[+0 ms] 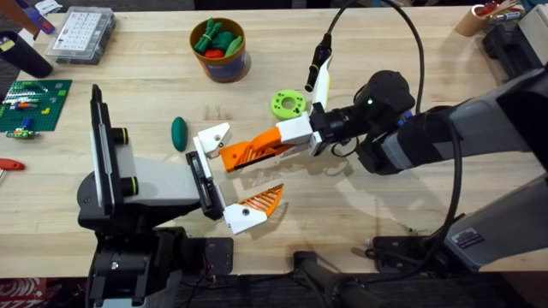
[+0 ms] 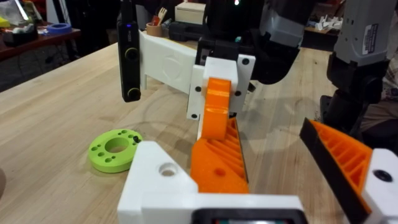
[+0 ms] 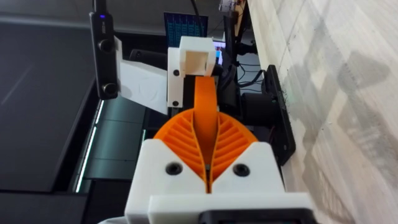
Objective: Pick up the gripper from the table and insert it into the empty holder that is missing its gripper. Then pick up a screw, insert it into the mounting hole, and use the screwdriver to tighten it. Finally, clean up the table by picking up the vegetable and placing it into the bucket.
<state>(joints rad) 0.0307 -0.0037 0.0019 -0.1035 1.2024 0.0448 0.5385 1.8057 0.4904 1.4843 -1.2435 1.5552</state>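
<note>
**Right arm carrying the loose finger to the empty bracket**

The right gripper (image 1: 313,137) is clamped on the gripper (image 1: 257,151). The orange wedge points toward eight o'clock, low over the table (image 1: 411,103). Its tip is just beside the holder (image 1: 212,137), which sits at eleven o'clock from it. The left gripper (image 1: 229,178) stands spread. To seat it well, I judge the loose finger must meet the holder squarely, so turn it first, then advance slowly without shoving the bracket.

Legible text: none. White label on the right arm (image 1: 467,239), at 4 o'clock of the overhead view: print too small to read. Same in left wrist view.
</note>
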